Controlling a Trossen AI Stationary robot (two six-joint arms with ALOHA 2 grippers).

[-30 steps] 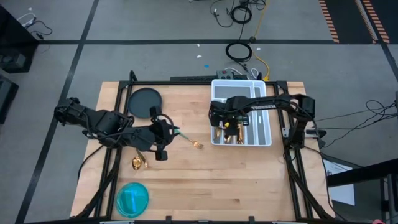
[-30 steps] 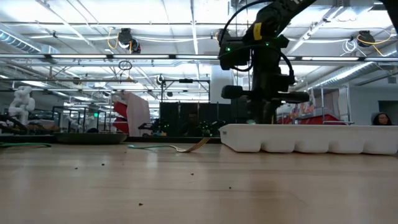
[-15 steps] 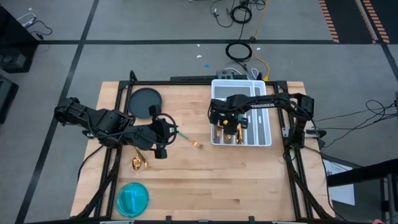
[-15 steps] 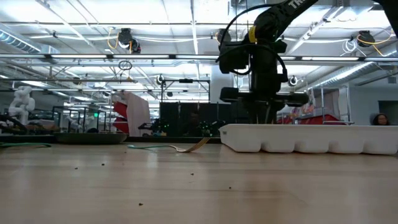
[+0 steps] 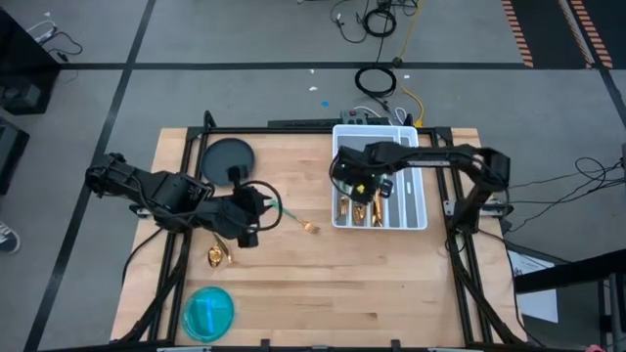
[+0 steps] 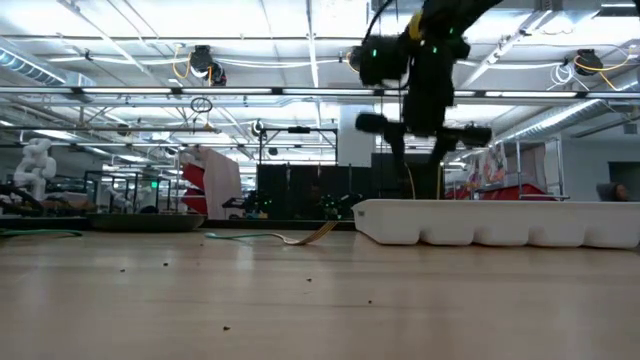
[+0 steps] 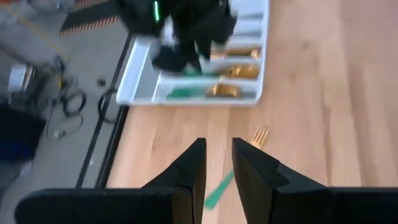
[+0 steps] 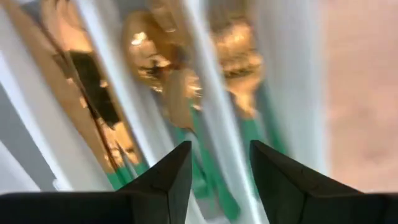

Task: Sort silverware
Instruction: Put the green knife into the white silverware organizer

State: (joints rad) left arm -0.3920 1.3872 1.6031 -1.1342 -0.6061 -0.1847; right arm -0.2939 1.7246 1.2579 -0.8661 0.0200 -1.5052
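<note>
Below the right tool, parted and empty, gold-headed silverware lay sorted in the white tray; the left tool, narrowly parted, hung over a stray fork on the bench, seemingly next.

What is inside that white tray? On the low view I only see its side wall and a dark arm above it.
Observer: Silverware with gold heads and green handles lies in the left compartments of the tray.
Operator: Is that arm holding a piece?
Observer: No. The right gripper is open over those compartments, with nothing between its fingers.
Operator: Is anything left out on the table besides the fork I can see?
Observer: Yes. Another gold piece lies near the table's left edge, between the left gripper and a blue dish.
</note>
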